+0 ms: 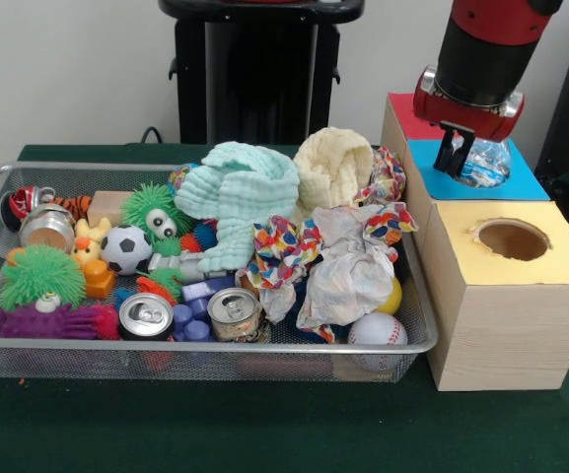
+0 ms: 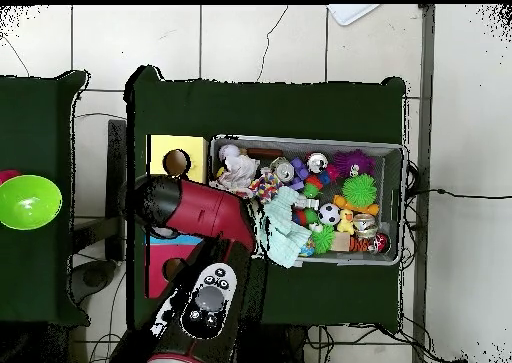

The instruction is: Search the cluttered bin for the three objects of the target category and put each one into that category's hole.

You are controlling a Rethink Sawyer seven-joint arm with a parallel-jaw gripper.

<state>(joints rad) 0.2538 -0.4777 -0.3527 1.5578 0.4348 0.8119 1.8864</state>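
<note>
Fingers [image 1: 452, 155] pinching crushed clear plastic bottle [image 1: 483, 163] over blue-topped box hole [image 1: 481, 175]; delivery step, I judge. Next: release, return to silver wire-mesh bin [image 1: 417, 296].

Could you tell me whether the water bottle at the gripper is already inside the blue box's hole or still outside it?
Partly in. In the front view the bottle sits at the blue panel, under the gripper, its top still showing.

Soccer ball [image 1: 125, 248], baseball [image 1: 377, 330], mint cloth [image 1: 240, 197]
</note>
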